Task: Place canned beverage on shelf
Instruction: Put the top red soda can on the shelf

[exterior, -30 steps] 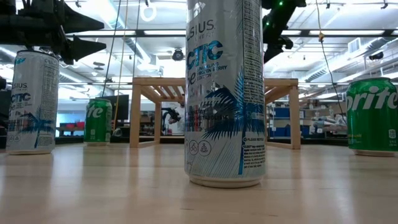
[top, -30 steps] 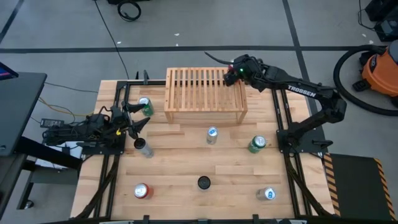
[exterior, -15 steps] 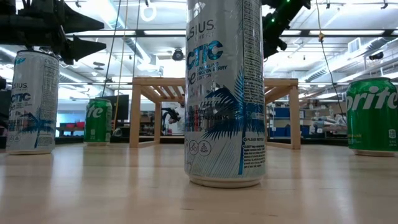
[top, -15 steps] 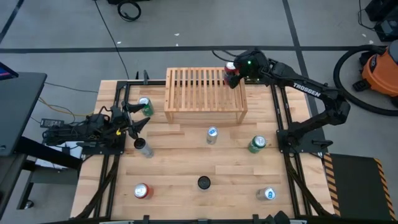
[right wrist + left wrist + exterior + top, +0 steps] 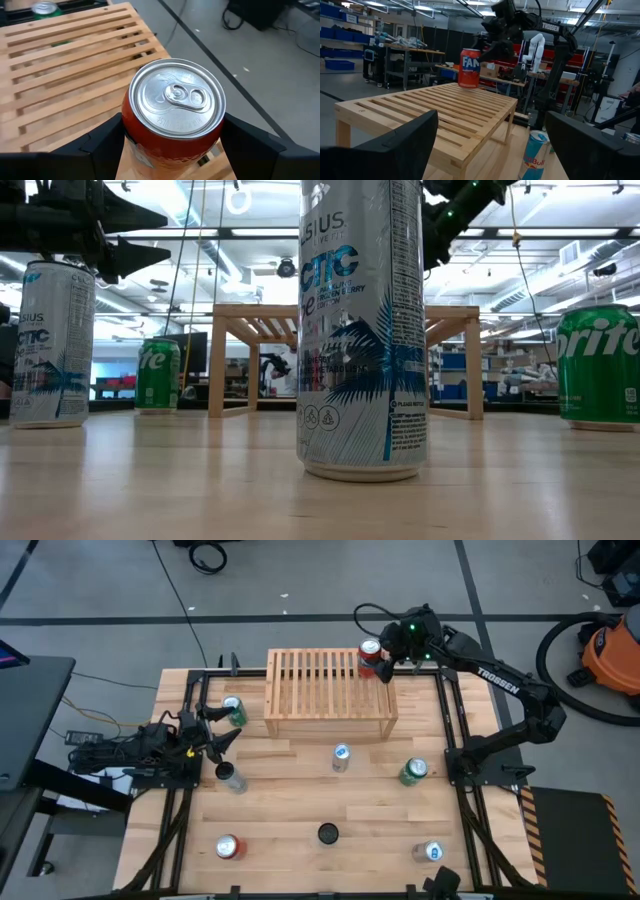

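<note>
With the orange can (image 5: pixel 370 650) now standing on the shelf's (image 5: pixel 330 690) far right corner, the right pincer (image 5: pixel 385 662), still closed on it, should open and withdraw straight to avoid tipping it.

Red can (image 5: pixel 172 117) upright on shelf (image 5: pixel 75 65) corner.

floor: grey, dark tape lines (image 5: pixel 300 616) | orange vacuum (image 5: pixel 612 652) | ceiling strip lights (image 5: pixel 560 232)

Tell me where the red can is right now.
The red can stands on the far right corner of the shelf in the high view, with the right gripper closed on it.
</note>
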`<state>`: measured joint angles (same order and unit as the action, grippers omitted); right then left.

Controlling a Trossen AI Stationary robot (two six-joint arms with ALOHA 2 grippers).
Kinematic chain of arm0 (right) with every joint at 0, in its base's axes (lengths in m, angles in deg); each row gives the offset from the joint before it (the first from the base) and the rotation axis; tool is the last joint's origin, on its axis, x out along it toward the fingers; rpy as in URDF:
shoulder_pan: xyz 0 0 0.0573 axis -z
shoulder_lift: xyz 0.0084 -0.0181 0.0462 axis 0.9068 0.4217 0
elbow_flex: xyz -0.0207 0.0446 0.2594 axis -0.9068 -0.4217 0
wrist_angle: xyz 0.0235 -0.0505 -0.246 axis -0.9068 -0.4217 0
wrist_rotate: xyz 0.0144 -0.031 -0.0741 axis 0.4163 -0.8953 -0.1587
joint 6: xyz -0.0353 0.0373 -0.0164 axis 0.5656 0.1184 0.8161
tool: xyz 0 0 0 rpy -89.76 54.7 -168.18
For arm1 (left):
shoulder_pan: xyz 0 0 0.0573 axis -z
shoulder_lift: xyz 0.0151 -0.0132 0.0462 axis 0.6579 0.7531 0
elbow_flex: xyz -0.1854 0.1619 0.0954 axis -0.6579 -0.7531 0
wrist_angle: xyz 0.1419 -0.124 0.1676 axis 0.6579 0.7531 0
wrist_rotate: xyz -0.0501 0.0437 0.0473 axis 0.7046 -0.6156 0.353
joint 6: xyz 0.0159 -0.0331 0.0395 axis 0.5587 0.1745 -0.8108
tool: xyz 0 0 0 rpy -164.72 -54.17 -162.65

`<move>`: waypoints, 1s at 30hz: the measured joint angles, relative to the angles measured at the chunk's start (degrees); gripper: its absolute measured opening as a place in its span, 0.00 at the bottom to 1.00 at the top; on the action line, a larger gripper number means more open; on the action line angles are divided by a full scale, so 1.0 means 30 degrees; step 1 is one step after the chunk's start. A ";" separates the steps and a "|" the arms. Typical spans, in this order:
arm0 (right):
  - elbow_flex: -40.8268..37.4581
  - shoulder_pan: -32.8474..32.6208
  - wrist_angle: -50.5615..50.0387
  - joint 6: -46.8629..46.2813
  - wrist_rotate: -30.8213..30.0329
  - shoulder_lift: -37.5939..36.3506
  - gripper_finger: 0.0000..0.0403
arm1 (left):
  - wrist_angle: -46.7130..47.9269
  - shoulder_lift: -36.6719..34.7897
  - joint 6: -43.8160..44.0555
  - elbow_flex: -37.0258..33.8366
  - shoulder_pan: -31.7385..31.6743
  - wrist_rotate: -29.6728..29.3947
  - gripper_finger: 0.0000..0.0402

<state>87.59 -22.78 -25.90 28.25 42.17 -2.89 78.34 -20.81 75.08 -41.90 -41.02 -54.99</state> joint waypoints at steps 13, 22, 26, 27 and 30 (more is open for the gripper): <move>-0.0379 0.2019 -0.0088 0.1496 0.3485 0.0044 0.74 | -0.0049 0.0000 0.0007 0.0000 0.0000 0.0000 0.92; -0.0889 0.2720 0.0263 0.2003 0.3525 -0.0007 0.74 | -0.0146 -0.0003 0.0007 0.0000 0.0000 0.0000 0.92; -0.0896 0.2971 0.0191 0.2217 0.3527 -0.0007 0.75 | -0.0153 -0.0003 0.0015 0.0000 0.0000 0.0000 0.92; -0.0896 0.2971 0.0190 0.2404 0.3491 -0.0007 0.75 | -0.0165 -0.0007 0.0015 0.0000 0.0000 0.0000 0.92; -0.0896 0.2971 0.0150 0.2705 0.3472 -0.0002 0.75 | -0.0175 -0.0003 0.0015 0.0000 0.0000 0.0000 0.92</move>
<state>84.90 -13.86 -25.45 36.37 52.58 -2.90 77.81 -20.82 75.12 -41.90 -41.02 -54.99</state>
